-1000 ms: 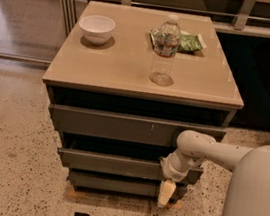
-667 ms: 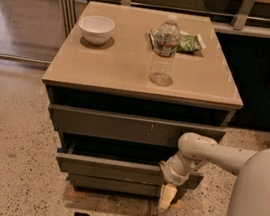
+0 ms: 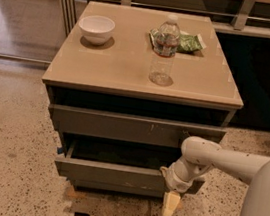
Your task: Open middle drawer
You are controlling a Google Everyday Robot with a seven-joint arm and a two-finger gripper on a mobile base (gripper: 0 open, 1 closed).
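The middle drawer (image 3: pixel 115 174) is a dark grey-brown handleless front with a small blue bit (image 3: pixel 60 150) at its left end. It stands pulled out from the cabinet, with a dark gap showing behind its front. The wider top drawer front (image 3: pixel 132 128) above it has pale scratch marks. The narrowest bottom front (image 3: pixel 113 188) only peeks out below. My gripper (image 3: pixel 171 205), with cream-coloured tips pointing down, hangs at the right end of the middle drawer's front, at its lower edge. My white arm (image 3: pixel 218 160) reaches in from the right.
On the tan cabinet top (image 3: pixel 116 62) stand a white bowl (image 3: pixel 96 27), a clear water bottle (image 3: pixel 164 49) and a green snack bag (image 3: pixel 188 41). The speckled floor (image 3: pixel 5 161) lies in front and to the left. A dark wall panel is on the right.
The middle drawer has slid further out toward the camera. My gripper has moved with it, toward the camera and lower in the picture.
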